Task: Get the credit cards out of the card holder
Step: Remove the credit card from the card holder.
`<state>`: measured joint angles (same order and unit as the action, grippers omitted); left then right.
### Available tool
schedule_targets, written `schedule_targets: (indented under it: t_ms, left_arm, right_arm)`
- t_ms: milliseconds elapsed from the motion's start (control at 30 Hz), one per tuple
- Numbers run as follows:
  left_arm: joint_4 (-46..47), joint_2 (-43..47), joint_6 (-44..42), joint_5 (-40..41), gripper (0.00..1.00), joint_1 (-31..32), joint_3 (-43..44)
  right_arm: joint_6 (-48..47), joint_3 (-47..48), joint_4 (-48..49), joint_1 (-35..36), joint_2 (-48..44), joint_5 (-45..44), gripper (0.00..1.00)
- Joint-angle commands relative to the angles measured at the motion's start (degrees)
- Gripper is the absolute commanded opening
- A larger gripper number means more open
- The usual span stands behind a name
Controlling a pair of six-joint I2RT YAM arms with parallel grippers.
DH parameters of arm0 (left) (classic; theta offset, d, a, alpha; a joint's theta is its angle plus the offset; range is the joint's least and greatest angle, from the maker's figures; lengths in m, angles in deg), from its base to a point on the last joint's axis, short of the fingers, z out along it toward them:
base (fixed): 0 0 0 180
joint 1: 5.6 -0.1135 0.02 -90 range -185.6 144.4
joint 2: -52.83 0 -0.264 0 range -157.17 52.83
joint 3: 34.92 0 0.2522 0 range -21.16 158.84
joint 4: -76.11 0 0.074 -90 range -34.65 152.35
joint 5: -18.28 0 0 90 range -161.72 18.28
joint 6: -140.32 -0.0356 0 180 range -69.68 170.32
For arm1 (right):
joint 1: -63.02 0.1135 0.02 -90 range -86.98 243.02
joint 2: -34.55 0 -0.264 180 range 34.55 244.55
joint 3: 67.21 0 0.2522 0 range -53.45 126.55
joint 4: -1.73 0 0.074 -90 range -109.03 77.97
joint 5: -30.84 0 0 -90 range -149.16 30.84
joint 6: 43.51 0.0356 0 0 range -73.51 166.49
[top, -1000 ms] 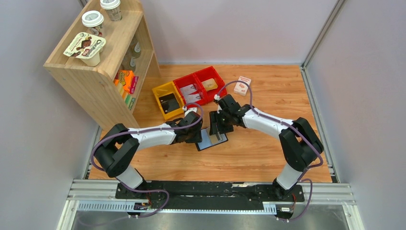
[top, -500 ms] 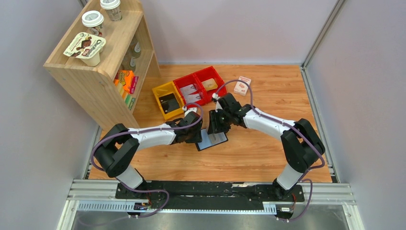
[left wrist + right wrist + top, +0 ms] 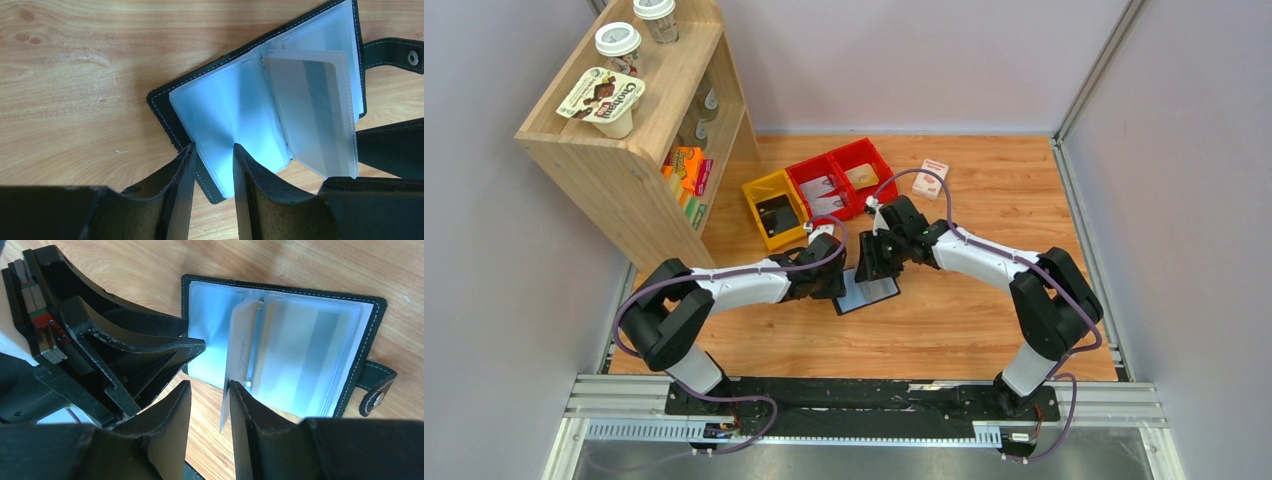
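The card holder (image 3: 220, 105) has its closing tab (image 3: 392, 54) cut off at the view's edge; pocket contents seem unreadable.

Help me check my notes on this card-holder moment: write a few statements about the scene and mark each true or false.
1. The card holder lies open on the table. True.
2. Its closing tab is snapped shut. False: the tab hangs loose off the side.
3. One clear sleeve stands up from the spine, between the fingers of the right gripper. True.
4. The left gripper hovers over the yellow bin. False: its fingers straddle an edge of the card holder.
5. The white-and-red box sits inside the yellow bin. False: it lies on the table.
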<state>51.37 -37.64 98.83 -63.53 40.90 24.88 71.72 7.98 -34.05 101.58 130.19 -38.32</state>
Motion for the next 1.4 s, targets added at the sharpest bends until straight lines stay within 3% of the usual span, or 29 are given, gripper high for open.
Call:
schedule_targets:
  t_ms: [0,300,567,833,1100,1367]
  left_arm:
    - [1.0,0.8,1.2,-0.1,0.41,0.3,-1.3]
    - [0.6,5.4,3.7,2.8,0.41,0.3,-4.2]
    - [-0.7,14.4,6.5,8.1,0.41,0.3,-7.8]
    - [1.8,18.9,5.5,6.2,0.41,0.3,-8.2]
    - [10.3,12.1,4.6,-1.6,0.32,-1.9,-8.1]
    - [9.1,6.6,6.7,-4.1,0.24,-3.2,-8.7]
  right_arm:
    - [0.1,-0.3,3.3,0.3,-0.8,3.3,0.40]
    - [1.8,-0.5,6.5,0.3,2.2,11.2,0.50]
    - [3.2,-3.7,9.5,-2.6,-0.1,9.3,0.49]
    - [5.2,-6.1,15.4,-3.8,2.1,12.7,0.43]
    - [5.9,-7.4,19.3,-4.6,4.4,13.5,0.41]
    - [5.3,-7.4,21.2,-4.9,8.2,14.8,0.41]
